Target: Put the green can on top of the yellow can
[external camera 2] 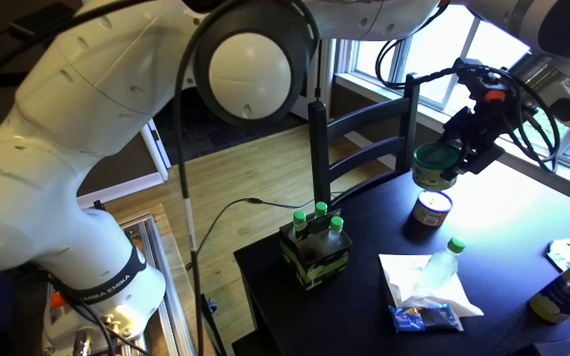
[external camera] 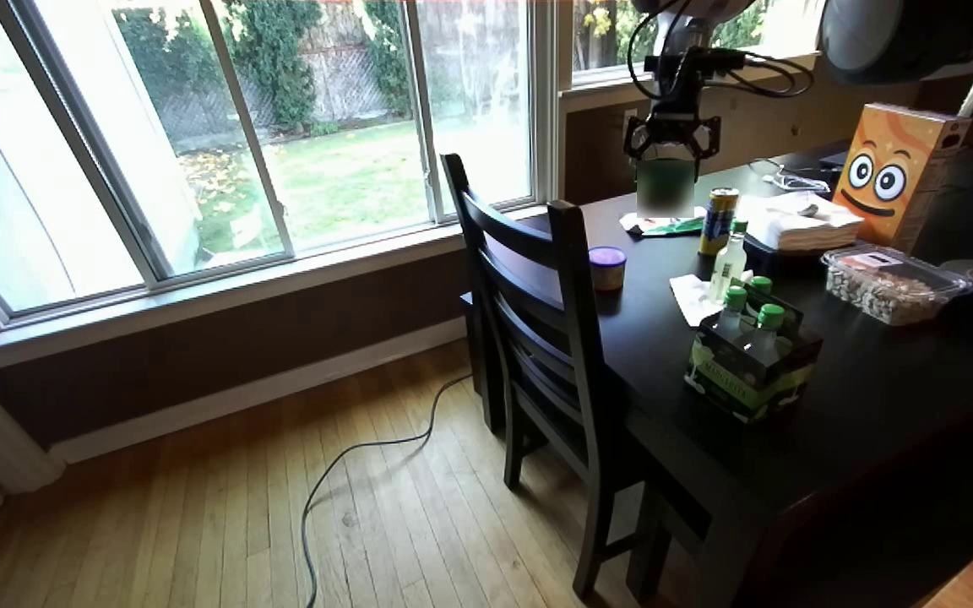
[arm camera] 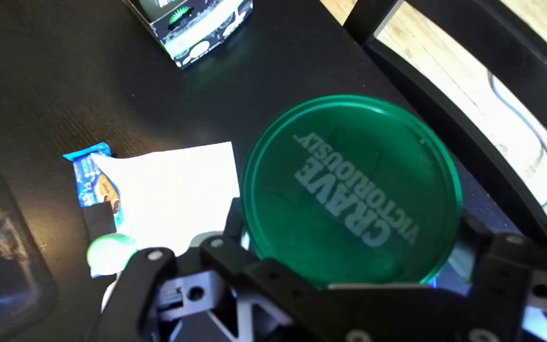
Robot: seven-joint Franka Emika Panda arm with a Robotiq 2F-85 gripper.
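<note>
The green can (external camera: 665,181) is a round tub with a green lid, held upright in the air. In an exterior view its green lid and pale printed side (external camera 2: 434,173) show. My gripper (external camera: 672,150) is shut on it, with a finger on either side. In the wrist view the lid (arm camera: 349,185) fills the space between the fingers (arm camera: 353,223). A short tub with an orange-yellow side and purple lid (external camera: 607,268) stands on the table. It shows just below the green can in an exterior view (external camera 2: 432,208), with a gap. It is hidden in the wrist view.
A tall blue and yellow can (external camera: 717,221) stands on the dark table (external camera 2: 364,306). A clear bottle (external camera 2: 441,267) stands by a napkin (external camera 2: 403,272) and a blue snack packet (external camera 2: 424,318). A bottle carton (external camera 2: 317,254) and a chair (external camera: 554,338) are at the edge.
</note>
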